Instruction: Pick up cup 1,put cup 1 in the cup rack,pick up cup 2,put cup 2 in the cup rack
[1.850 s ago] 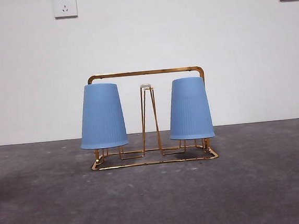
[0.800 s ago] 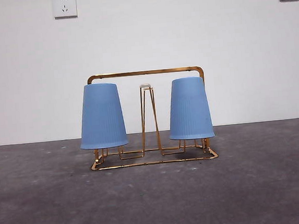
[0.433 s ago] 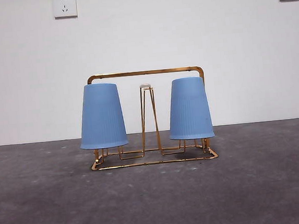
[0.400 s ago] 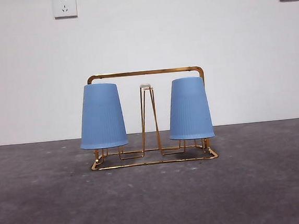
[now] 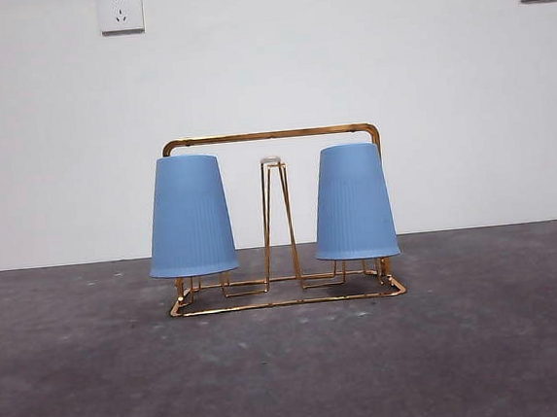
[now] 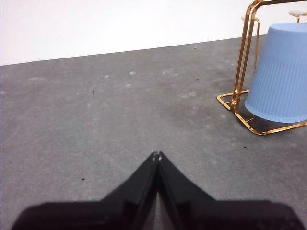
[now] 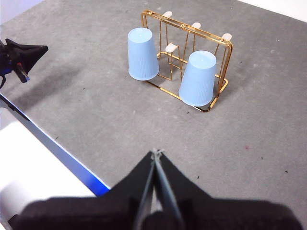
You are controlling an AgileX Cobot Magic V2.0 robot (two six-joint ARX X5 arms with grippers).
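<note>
From the front we look level across the table from about its own height, close to the cup rack, which stands centred against the white wall. Our left wrist camera sits low and near the table, facing along it, and catches only one end of the rack with one blue cup. Our right wrist camera looks down from high and farther off, taking in the whole rack and both cups. All three views share the rack.
</note>
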